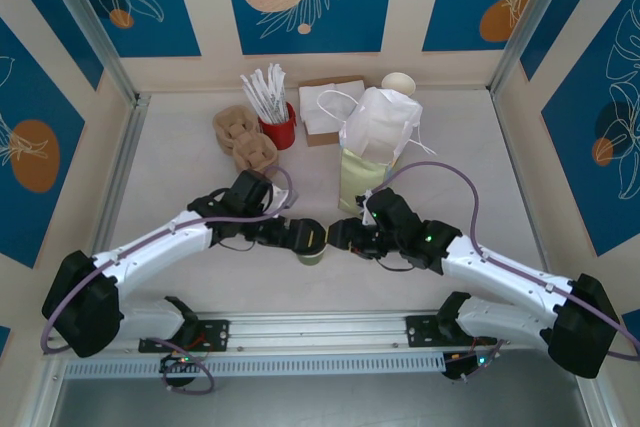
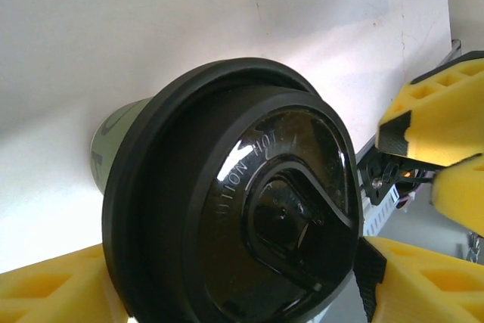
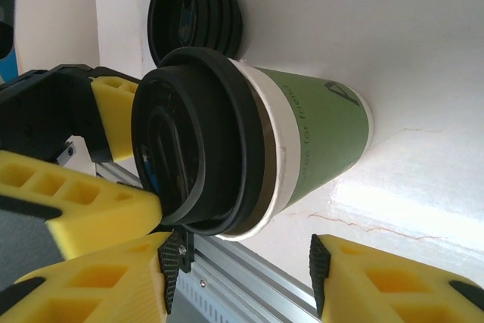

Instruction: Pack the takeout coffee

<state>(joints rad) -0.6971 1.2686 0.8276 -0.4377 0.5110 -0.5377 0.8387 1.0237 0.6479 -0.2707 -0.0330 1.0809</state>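
Blue leaf-patterned wall panels close in a pale tabletop point(image 1: 180, 167). From the near corners at 7 and 5 o'clock, the white left arm point(image 1: 160, 242) and right arm point(image 1: 500, 272) reach inward and meet just short of the centre. At 1 o'clock from that meeting point stands a tall pale yellow-green paper bag point(image 1: 360, 185), and a bunched white plastic bag point(image 1: 380, 125) overlaps its far end. Brown cardboard cup carriers point(image 1: 245, 137) and a red cup of white straws point(image 1: 278, 132) sit towards 11 o'clock.

The small olive-green paper coffee cup with a round black lid point(image 3: 302, 134) stands upright on the tabletop between the two pincers. The left pincer point(image 1: 298, 237) has its yellow fingers point(image 2: 53, 293) either side of the lid; I cannot tell whether they press on it. The right pincer point(image 1: 340, 237) is released, its fingers point(image 3: 393, 285) apart and near the cup. A stack of black plastic lids point(image 3: 193, 17) lies just beside the cup.
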